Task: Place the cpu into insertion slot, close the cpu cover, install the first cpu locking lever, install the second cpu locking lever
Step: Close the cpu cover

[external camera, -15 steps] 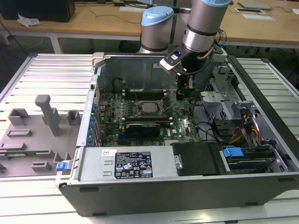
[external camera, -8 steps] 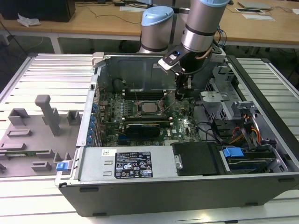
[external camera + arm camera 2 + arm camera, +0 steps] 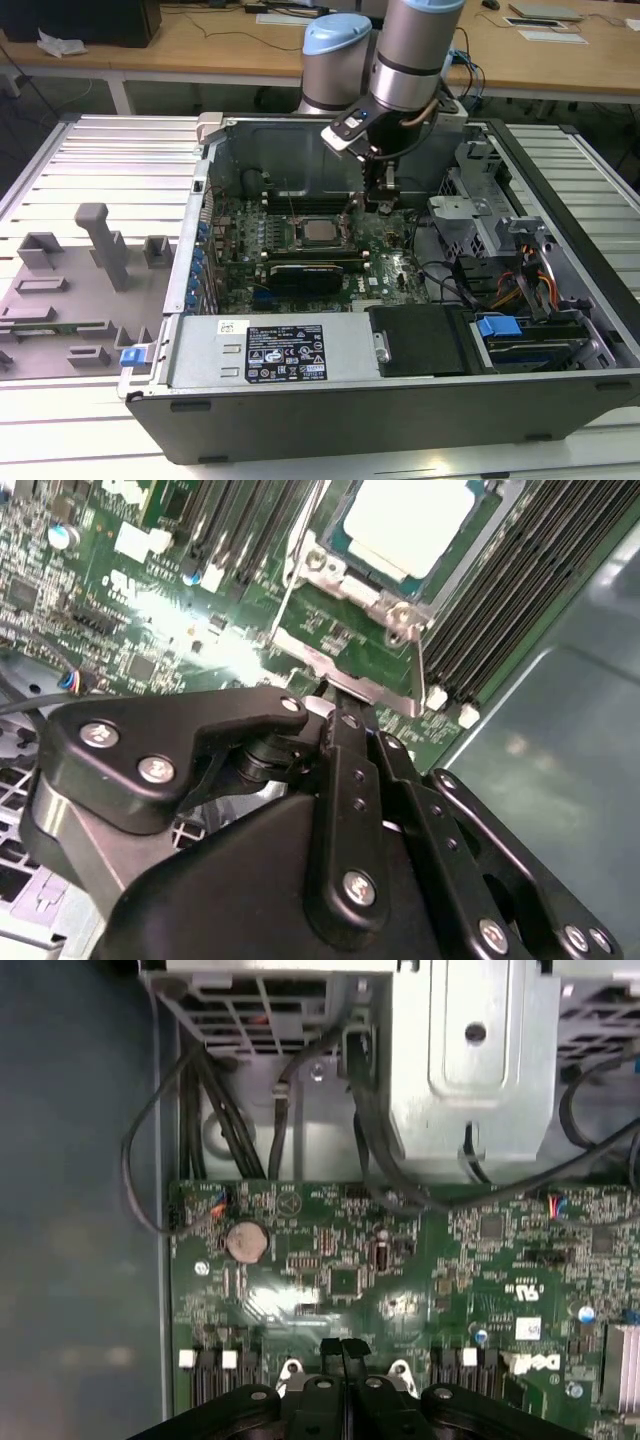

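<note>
The cpu (image 3: 319,232) (image 3: 405,525) lies flat in the insertion slot (image 3: 297,236), its silvery top facing up. The cpu cover (image 3: 335,570), a silvery metal frame, stands open beside the chip. A thin metal lever rod (image 3: 303,540) runs along one side of it. My gripper (image 3: 385,203) hangs low over the green board just to the exterior view's right of the slot. Its two black fingertips (image 3: 343,1348) are pressed together with nothing seen between them. In the second wrist view the gripper (image 3: 333,698) is close against the metal edge of the socket frame (image 3: 350,675).
A long black graphics card (image 3: 305,272) lies in front of the slot and black memory slots (image 3: 520,590) flank it. A metal drive cage (image 3: 465,215) and cables (image 3: 215,1120) crowd the case's right. A grey fixture tray (image 3: 70,290) lies outside, on the exterior view's left.
</note>
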Available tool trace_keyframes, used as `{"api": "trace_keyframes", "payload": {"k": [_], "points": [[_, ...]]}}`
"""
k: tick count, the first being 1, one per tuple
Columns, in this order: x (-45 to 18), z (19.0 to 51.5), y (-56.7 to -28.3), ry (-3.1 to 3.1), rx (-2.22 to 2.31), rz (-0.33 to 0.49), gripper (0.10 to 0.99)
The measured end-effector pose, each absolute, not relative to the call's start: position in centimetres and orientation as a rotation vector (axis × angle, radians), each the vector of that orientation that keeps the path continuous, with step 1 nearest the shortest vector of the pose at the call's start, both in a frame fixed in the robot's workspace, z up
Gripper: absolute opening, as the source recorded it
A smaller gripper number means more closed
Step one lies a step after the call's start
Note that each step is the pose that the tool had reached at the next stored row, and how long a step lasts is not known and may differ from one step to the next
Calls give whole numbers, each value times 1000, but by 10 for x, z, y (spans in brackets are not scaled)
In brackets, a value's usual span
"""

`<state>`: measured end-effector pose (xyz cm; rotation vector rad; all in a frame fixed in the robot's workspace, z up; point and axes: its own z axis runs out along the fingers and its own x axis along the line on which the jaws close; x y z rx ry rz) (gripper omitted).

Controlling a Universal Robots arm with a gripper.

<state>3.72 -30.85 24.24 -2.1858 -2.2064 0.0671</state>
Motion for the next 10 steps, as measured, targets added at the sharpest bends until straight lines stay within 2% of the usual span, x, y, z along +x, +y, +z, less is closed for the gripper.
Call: {"api": "trace_keyframes", "payload": {"k": [10], "points": [[13, 242, -307, -2217, -2196, 45, 106]]}}
